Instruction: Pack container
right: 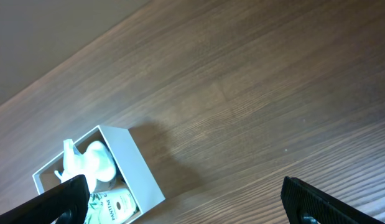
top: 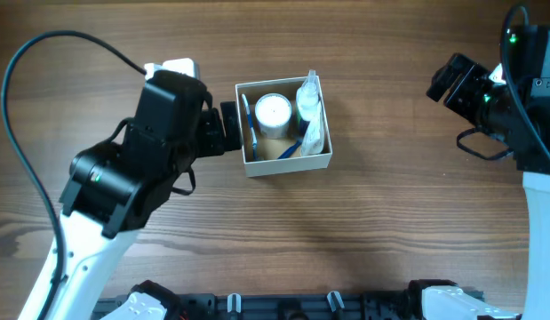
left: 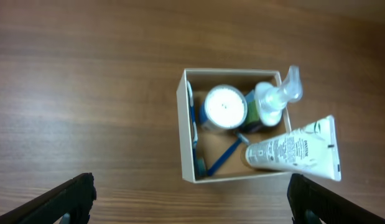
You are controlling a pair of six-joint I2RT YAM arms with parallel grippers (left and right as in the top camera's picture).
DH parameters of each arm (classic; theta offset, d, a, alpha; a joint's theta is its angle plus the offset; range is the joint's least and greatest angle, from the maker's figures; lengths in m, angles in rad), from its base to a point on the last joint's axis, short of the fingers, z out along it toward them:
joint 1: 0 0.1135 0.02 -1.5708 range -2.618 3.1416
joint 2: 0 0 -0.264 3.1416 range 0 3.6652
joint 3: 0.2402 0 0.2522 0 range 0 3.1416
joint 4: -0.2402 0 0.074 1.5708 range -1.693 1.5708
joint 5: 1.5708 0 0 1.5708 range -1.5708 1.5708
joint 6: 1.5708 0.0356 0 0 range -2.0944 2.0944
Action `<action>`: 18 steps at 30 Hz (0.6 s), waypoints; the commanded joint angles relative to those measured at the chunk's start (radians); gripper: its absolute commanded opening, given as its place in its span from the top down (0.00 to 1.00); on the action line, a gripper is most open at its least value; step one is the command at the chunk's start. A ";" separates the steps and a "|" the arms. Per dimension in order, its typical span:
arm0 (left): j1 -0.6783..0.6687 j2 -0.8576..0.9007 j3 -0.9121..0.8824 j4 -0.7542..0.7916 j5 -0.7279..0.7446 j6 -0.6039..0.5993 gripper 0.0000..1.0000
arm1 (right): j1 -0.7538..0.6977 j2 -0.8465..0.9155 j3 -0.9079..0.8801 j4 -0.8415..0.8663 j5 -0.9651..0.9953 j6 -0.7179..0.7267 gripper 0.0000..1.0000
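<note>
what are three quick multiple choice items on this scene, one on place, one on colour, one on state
1. Where is the round white jar relative to the container?
A) beside it
B) inside it
C) far from it

2. What colour are the container's outer walls?
A) white
B) red
C) black

3. How is the left pincer?
A) shut on the jar
B) shut on the container's wall
C) open, holding nothing

Answers:
1 B, the overhead view shows the jar standing between the container's walls.
2 A, the walls show white in every view.
3 C, the left wrist view shows its fingers spread wide, gripping nothing.
</note>
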 commanded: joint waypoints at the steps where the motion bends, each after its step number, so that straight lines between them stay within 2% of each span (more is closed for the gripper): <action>1: 0.008 -0.045 0.000 0.010 -0.092 0.026 0.00 | -0.002 0.004 0.002 0.003 -0.006 0.005 0.00; 6: 0.095 -0.143 -0.069 0.019 -0.065 0.031 0.00 | -0.002 0.004 0.002 0.003 -0.006 0.005 0.00; 9: 0.230 -0.251 -0.209 0.080 0.053 0.031 0.00 | -0.002 0.004 0.002 0.003 -0.006 0.005 0.00; 12: 0.319 -0.338 -0.354 0.155 0.093 0.031 0.00 | -0.002 0.004 0.002 0.003 -0.006 0.005 0.00; 18: 0.377 -0.565 -0.707 0.293 0.095 0.031 0.00 | -0.002 0.004 0.002 0.003 -0.006 0.005 0.00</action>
